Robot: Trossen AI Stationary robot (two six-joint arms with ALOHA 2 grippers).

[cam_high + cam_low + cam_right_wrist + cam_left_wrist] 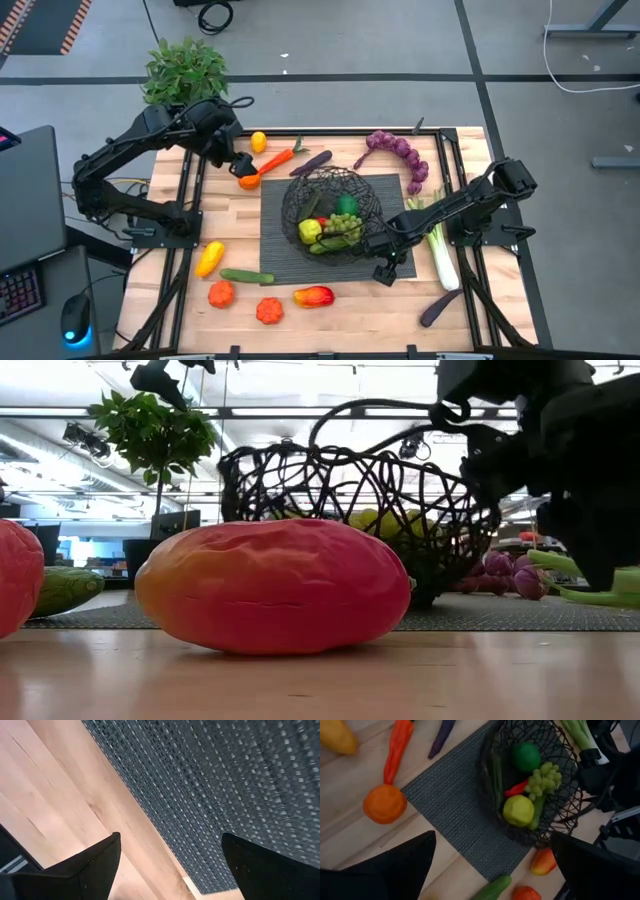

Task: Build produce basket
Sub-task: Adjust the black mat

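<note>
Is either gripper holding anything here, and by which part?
Nothing is held. The left gripper is open above the carrot; the right gripper is open over the mat.

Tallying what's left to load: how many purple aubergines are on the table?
2: one aubergine lies beside the carrot at the far edge; the other aubergine lies near the leek, front right. None visible inside the basket.

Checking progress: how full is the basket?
Partly filled: basket holds green grapes, a lemon and a lime.
</note>
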